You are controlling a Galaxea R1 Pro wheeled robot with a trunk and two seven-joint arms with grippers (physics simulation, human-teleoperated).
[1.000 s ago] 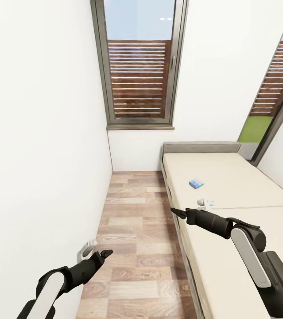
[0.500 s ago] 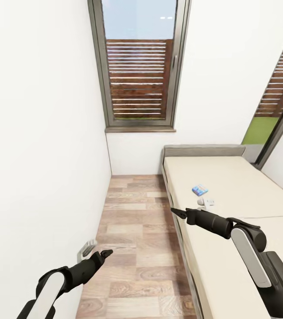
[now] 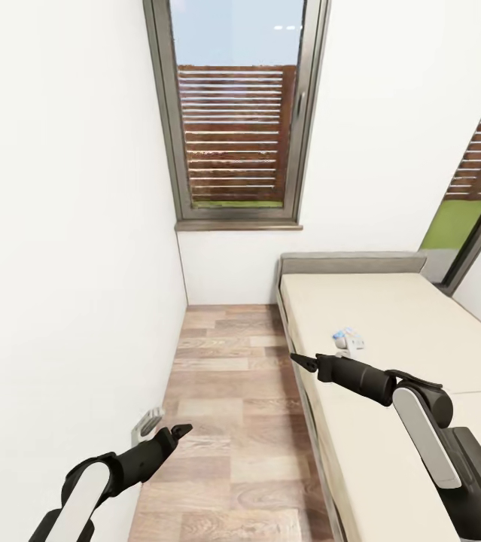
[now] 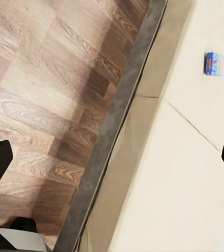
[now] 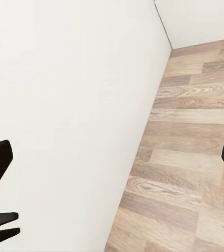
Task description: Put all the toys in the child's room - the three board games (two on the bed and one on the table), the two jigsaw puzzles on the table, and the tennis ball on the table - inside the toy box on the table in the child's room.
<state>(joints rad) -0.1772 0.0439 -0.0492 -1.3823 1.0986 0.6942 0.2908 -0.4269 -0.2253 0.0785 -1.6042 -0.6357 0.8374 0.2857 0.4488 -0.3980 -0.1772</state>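
Both arms ride tucked for travel: left gripper [image 3: 174,432] and right gripper [image 3: 302,361] spread, empty — blue board game [image 4: 214,63] lying on the bed [image 3: 391,316].

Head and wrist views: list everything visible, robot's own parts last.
Blue flat printed game box: one, blue, lying on the bed, just beyond the right gripper.
Bed with cream mattress: one, cream with grey headboard, along the right side.
Wood plank floor: brown, between wall and bed.
Tall grey-framed window: one, far wall, brown slats outside.
White wall: left side.
Left gripper: black and white, over the floor, empty.
Right gripper: black, at the bed's edge, empty.
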